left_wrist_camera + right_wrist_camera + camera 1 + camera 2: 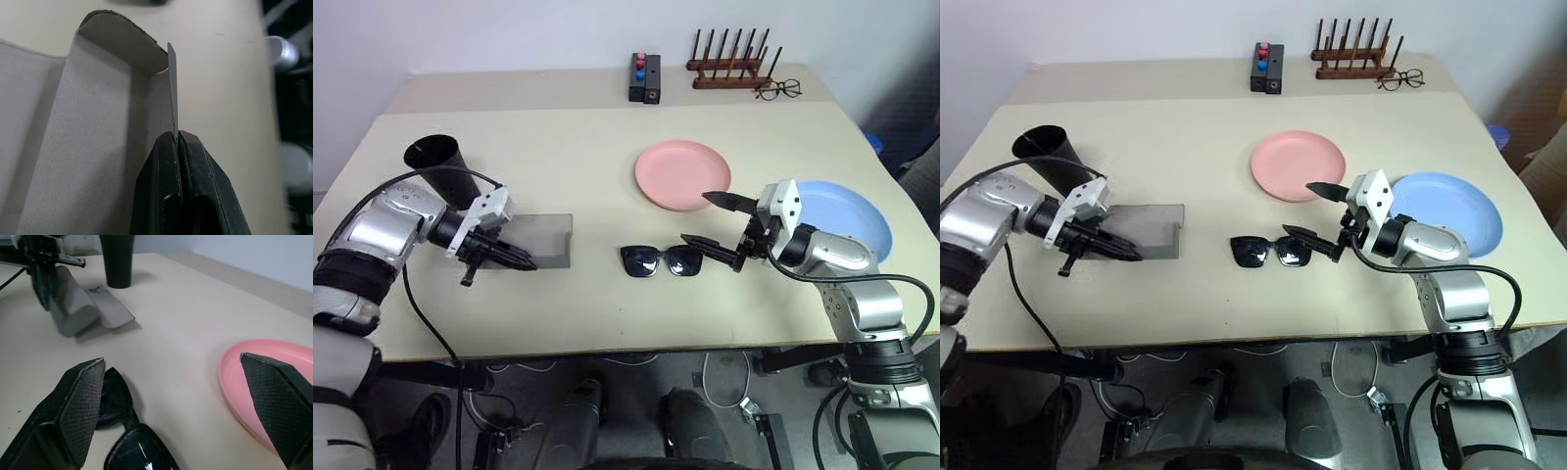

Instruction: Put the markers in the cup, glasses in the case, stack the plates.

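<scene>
A: The flat grey rectangular glasses case [540, 240] is laid open on the table [587, 166], its thin edge pinched by the closed left pincer [522, 261].

B: The black chunky-framed sunglasses [662, 260] are near the wide-open right pincer [701, 219].

- We see a pale beige counter [578, 304] with rounded corners.
- A second counter [529, 90] of a darker, greyer beige butts against its far edge.
- Behind it stands a plain white wall [509, 34].
- Below the near edge, a dark floor [636, 382] carries loose cables [524, 367].
</scene>
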### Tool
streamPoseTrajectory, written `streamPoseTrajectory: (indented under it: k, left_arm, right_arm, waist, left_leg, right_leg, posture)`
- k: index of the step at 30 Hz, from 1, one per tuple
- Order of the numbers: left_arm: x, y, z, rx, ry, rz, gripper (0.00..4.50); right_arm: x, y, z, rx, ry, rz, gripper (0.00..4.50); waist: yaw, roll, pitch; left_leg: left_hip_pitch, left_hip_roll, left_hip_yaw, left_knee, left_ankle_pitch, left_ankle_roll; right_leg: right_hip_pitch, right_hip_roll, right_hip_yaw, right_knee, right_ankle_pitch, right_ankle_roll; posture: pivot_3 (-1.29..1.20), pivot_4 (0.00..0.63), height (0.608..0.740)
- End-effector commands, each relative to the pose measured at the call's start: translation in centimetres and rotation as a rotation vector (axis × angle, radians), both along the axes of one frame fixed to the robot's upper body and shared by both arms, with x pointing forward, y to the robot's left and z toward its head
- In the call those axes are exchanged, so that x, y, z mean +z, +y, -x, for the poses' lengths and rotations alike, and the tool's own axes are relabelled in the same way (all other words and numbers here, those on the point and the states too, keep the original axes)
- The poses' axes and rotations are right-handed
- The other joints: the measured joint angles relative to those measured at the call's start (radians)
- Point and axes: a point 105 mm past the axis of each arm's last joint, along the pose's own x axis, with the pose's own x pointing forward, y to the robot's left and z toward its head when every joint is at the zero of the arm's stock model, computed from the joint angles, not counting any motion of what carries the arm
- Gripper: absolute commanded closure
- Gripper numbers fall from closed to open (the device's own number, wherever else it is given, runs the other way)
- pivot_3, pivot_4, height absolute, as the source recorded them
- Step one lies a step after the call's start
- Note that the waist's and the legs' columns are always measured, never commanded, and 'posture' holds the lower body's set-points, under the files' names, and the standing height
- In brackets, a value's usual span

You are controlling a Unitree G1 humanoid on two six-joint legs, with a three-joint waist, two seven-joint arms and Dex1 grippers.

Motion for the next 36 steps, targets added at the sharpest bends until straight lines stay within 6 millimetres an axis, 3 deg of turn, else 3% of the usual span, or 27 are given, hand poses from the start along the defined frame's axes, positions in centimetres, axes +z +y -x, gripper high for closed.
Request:
streamPoseTrajectory:
  k: [1,8,11,21,34,36]
  left_arm:
    - [0.5,-0.6,1.4,-0.055,0.0,0.038,4.48]
    - [-0.6,-0.3,2.7,-0.084,0.003,0.011,4.48]
    - [-1.1,-0.6,2.9,-0.103,-0.002,0.006,4.48]
    - [-1.6,-0.3,2.3,-0.085,-0.031,-0.004,4.48]
    - [-1.9,-0.4,1.7,-0.081,-0.056,0.014,4.48]
    - [-1.9,-0.6,1.7,-0.09,-0.058,0.026,3.95]
  right_arm:
    - [1.2,0.3,0.4,0.025,-0.042,-0.015,0.0]
    - [1.2,0.5,0.3,0.035,-0.037,-0.018,0.0]
    - [0.7,0.7,1.5,0.1,0.0,0.003,0.0]
    - [0.4,1.2,3.8,0.214,0.018,0.037,0.0]
    - [1.1,1.9,4.5,0.262,0.019,-0.016,0.0]
    - [1.1,1.9,4.5,0.26,0.019,-0.017,0.0]
  waist:
    - [-0.001,0.0,0.0]
    - [-0.001,0.0,0.0]
    - [-0.001,0.0,0.0]
    - [-0.001,0.0,0.0]
    - [0.0,0.0,0.0]
    - [0.0,0.0,0.0]
  left_leg:
    - [0.0,0.0,0.0,0.0,0.0,0.0]
    - [0.0,0.0,0.0,-0.001,0.0,0.0]
    - [0.0,0.0,0.001,-0.001,0.0,0.0]
    - [0.0,0.0,0.001,-0.001,0.0,0.0]
    - [0.0,0.0,0.001,-0.001,0.0,0.0]
    - [0.0,0.0,0.001,-0.001,0.0,0.0]
  right_leg:
    - [0.0,0.0,0.0,0.0,0.0,0.0]
    - [-0.001,0.0,0.0,0.0,0.0,0.0]
    - [-0.001,0.0,0.0,0.0,0.0,0.0]
    - [-0.001,-0.002,0.0,0.0,0.0,0.0]
    - [-0.001,-0.003,0.0,-0.001,0.0,-0.001]
    - [-0.001,-0.003,0.0,-0.001,0.0,-0.001]
  posture:
    - [0.0,0.15,0.74]
    - [0.0,0.15,0.74]
    - [0.0,0.15,0.74]
    - [0.0,0.15,0.74]
    - [0.0,0.15,0.74]
    - [0.0,0.15,0.74]
